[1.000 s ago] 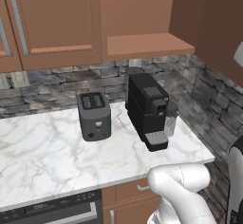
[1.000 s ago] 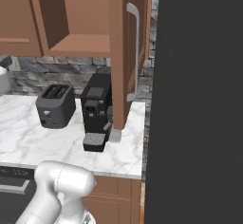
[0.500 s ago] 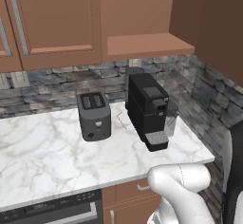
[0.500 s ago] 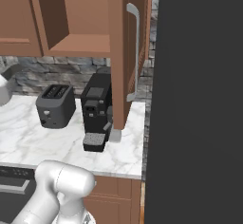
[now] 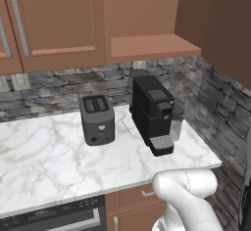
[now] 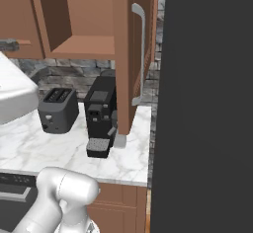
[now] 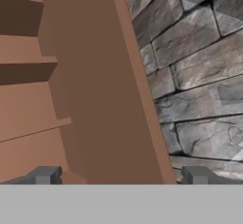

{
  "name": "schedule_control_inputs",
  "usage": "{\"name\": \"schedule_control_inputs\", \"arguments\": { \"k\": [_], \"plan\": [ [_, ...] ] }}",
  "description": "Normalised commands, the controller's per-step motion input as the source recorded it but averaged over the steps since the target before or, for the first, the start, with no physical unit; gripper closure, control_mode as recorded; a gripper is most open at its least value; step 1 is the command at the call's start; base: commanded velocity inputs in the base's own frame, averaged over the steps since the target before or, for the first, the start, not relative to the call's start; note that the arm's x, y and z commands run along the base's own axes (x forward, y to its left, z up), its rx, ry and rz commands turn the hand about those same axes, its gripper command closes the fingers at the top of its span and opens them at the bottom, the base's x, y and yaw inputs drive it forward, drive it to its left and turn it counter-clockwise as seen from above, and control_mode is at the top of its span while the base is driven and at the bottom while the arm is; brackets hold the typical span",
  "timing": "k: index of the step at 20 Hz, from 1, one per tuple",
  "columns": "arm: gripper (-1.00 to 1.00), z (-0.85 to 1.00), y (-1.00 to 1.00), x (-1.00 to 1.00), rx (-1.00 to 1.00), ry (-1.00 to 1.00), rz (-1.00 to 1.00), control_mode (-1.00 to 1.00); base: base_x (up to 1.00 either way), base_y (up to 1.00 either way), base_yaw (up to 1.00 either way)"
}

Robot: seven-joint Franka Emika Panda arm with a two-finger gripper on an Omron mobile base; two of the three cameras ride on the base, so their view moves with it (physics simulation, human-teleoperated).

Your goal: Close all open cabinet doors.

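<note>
While its fingertips (image 7: 43, 175) are standing spread wide, the gripper (image 7: 118, 176) is straddling the open cabinet door's (image 7: 104, 99) edge running straight ahead.

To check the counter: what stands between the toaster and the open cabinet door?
The black coffee machine stands between the toaster and the open cabinet door, in the right base view.

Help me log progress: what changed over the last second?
The arm's white link swung lower and further into the right base view. Nothing was taken hold of or let go. The open cabinet door, toaster and coffee machine stayed put.
</note>
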Motion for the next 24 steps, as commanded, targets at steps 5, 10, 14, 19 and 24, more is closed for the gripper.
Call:
{"name": "schedule_control_inputs", "arguments": {
  "k": [5, 10, 14, 19, 24],
  "plan": [
    [-1.0, 0.0, -0.24, 0.1, 0.0, 0.0, 0.0, -1.0, 0.0, 0.0, 0.0],
    [-1.0, 0.0, 0.0, 0.24, 0.0, 0.0, 0.0, -1.0, 0.0, 0.0, 0.0],
    [-1.0, -0.08, -0.07, 0.36, 0.0, 0.0, 0.0, -1.0, 0.0, 0.0, 0.0],
    [-1.0, -0.11, -0.34, 0.24, 0.0, 0.0, -0.06, -1.0, 0.0, 0.0, 0.0],
    [-1.0, 0.0, -0.27, 0.06, 0.0, 0.0, -0.05, -1.0, 0.0, 0.0, 0.0]
  ]
}}
